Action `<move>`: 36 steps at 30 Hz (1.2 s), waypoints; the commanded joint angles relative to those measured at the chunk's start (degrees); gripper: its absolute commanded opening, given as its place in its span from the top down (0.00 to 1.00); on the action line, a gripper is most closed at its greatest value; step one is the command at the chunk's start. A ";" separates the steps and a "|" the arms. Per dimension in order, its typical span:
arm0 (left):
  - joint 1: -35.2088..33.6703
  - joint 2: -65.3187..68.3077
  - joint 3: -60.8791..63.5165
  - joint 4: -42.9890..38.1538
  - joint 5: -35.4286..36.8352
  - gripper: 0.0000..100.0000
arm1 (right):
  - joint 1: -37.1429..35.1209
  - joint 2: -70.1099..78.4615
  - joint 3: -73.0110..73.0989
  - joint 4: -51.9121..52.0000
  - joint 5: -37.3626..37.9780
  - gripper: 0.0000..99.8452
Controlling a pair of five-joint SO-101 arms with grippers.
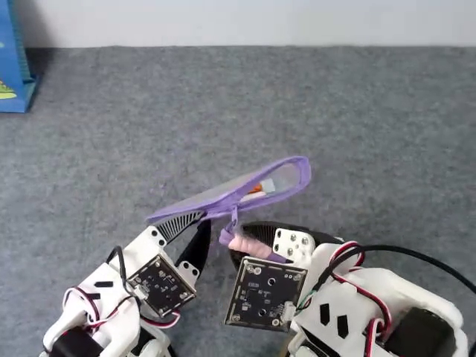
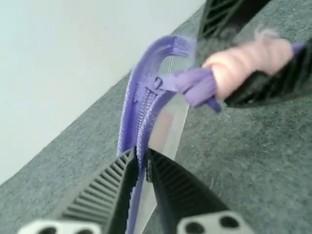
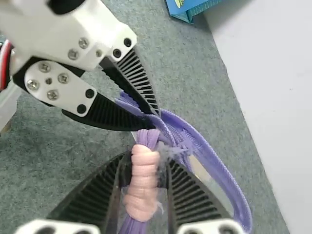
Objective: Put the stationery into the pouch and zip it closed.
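Note:
A clear pouch [image 1: 249, 187] with a purple zipper edge is held up off the grey table, tilted. Orange and white stationery [image 1: 260, 187] shows through its clear side. My left gripper [image 1: 195, 225] is shut on the pouch's purple zipper edge [image 2: 138, 141] at its near end. My right gripper [image 1: 249, 249] is shut on the pink and purple zipper pull tassel [image 3: 142, 178], which hangs from the slider [image 2: 158, 83]. The two grippers sit close together, the left gripper [image 3: 139, 105] just beyond the tassel in the right wrist view.
A blue box [image 1: 13, 71] stands at the table's far left edge against the white wall [image 1: 245, 21]. Open grey carpet [image 1: 223, 104] lies beyond the pouch.

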 commanded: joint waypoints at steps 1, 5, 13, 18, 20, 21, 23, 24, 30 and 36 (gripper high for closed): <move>0.26 -0.53 -2.95 3.60 -0.62 0.98 | 0.66 -0.48 0.88 -0.57 0.62 0.99; 0.18 -0.53 -5.93 8.88 -0.44 0.88 | 0.66 -0.92 5.98 -4.18 0.62 0.99; -0.18 -0.53 -6.64 10.46 4.75 0.68 | 0.66 -0.92 9.76 -9.27 3.52 0.99; -0.26 -0.53 -9.10 10.64 4.75 0.68 | 0.66 -1.10 9.76 -8.66 3.69 0.99; -0.26 -0.53 -10.68 10.81 4.75 0.68 | 0.66 -2.07 9.76 -8.66 3.78 0.99; -0.26 -0.53 -11.47 10.99 4.75 0.68 | 0.66 -2.59 9.76 -8.66 3.78 0.99; -0.26 -0.53 -13.85 13.10 4.66 0.68 | 0.75 -3.30 9.76 -8.66 3.78 0.99; -0.26 -0.53 -15.25 14.33 4.66 0.68 | 0.84 -3.56 9.76 -8.66 3.78 0.99; -0.35 -0.53 -19.65 18.11 1.58 0.68 | 2.33 -3.65 9.76 -8.04 3.78 0.99; -0.79 -0.53 -15.52 13.10 1.49 0.68 | -0.22 -3.56 9.76 -8.04 3.78 0.99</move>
